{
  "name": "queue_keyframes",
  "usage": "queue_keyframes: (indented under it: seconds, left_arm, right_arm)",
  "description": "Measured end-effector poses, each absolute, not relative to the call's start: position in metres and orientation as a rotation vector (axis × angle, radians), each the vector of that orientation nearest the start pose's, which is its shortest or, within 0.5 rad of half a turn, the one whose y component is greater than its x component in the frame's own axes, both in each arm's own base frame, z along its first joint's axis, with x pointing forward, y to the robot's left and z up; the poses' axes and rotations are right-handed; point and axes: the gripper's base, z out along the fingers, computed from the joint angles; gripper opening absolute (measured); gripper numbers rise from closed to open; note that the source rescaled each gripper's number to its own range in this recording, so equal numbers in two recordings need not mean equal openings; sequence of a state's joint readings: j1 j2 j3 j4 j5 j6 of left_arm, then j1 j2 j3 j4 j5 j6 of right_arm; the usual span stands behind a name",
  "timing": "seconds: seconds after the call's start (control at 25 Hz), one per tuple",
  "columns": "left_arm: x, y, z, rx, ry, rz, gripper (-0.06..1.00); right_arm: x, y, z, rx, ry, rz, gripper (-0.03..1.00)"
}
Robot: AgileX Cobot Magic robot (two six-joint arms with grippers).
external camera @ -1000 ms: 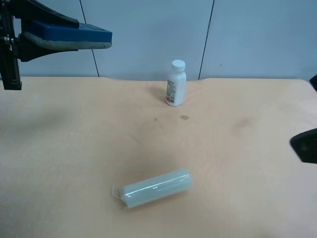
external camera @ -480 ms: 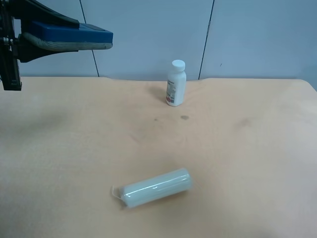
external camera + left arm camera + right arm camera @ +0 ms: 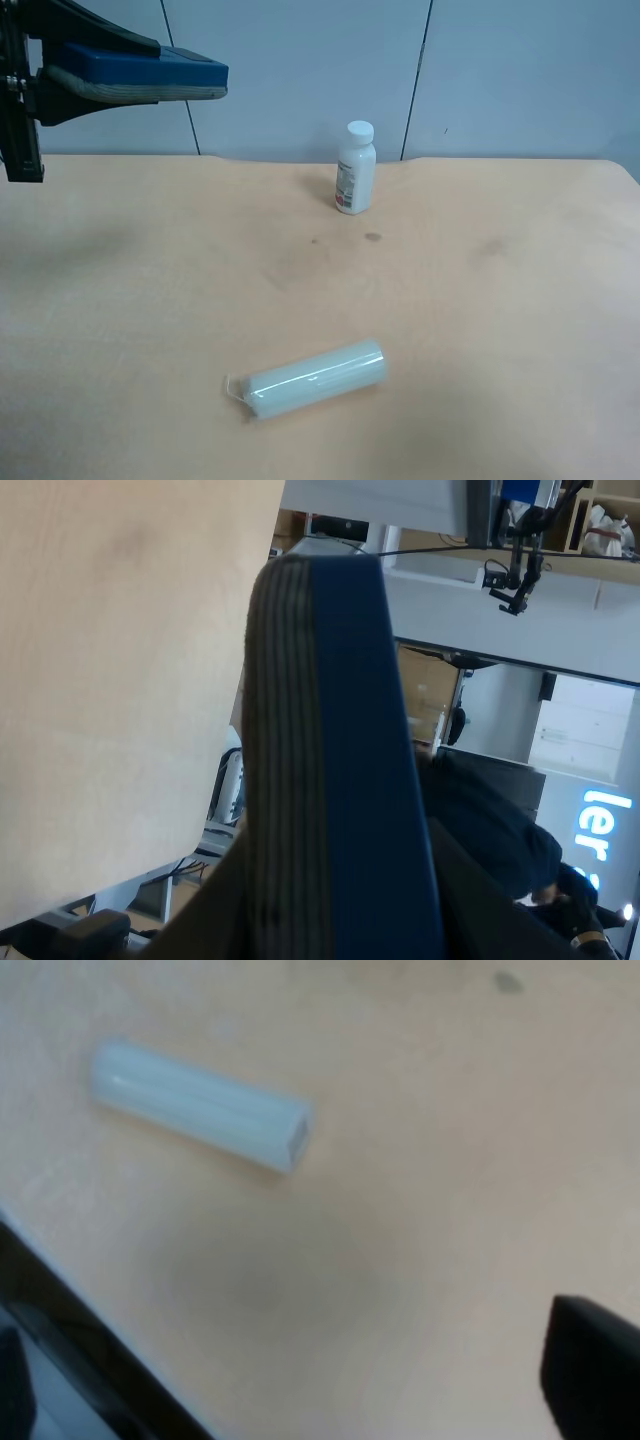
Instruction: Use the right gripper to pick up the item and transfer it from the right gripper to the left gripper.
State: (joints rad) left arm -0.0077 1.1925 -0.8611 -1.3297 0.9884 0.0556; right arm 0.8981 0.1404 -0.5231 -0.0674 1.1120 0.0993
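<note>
Gone from the exterior high view's three o'clock edge is the dark arm part that showed there a second ago. At ten o'clock, well above the light wooden bench [image 3: 520, 330], the all-black left gripper [image 3: 130, 72] has its jaws clamped on the small rectangular whiteboard eraser with blue plastic top and grey felt pad [image 3: 175, 72], so the hand-over looks done. Only one dark finger of the right gripper [image 3: 595, 1365] shows, but its jaws are apart. A pale translucent cylindrical roll [image 3: 315, 380] lies at six o'clock, and a white plastic pill bottle [image 3: 355, 168] stands toward twelve.
</note>
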Motion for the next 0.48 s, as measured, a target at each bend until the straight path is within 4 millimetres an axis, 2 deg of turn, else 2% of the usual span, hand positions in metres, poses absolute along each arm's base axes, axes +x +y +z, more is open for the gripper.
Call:
queue_keyframes:
  seconds: [0.48]
  left_arm:
    - [0.2230, -0.0760, 0.3308, -0.556, 2.258, -1.594, 0.00]
  right_arm:
    - [0.0137, 0.0086, 0.2781, -0.860, 2.056, 0.480, 1.00]
